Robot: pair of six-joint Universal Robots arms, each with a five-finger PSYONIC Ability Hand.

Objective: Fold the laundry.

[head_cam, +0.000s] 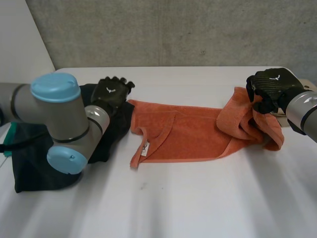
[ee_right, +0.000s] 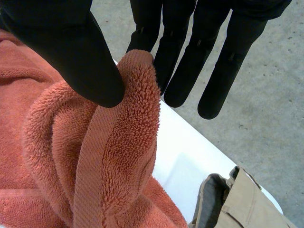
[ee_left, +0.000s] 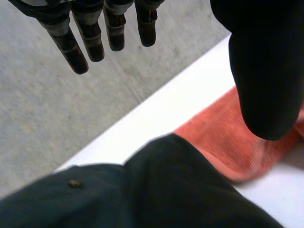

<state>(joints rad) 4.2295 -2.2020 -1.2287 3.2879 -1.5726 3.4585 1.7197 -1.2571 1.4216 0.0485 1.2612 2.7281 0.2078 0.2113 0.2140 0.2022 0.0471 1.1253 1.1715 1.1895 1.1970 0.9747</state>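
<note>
Long orange terry towel [head_cam: 183, 131] stretched across the white bench [head_cam: 198, 198], one end pinched between the right hand's [head_cam: 270, 89] fingers [ee_right: 185, 57] and thumb, other end touching a crumpled black garment [head_cam: 106, 134] beneath the left hand's [head_cam: 113, 94] straight fingers [ee_left: 90, 38], folded beige cloth [ee_right: 242, 204] near the pinched end

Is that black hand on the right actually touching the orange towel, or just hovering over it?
Touching. In the right wrist view the right hand pinches a folded edge of the orange towel between its thumb and fingers, with no gap.
</note>
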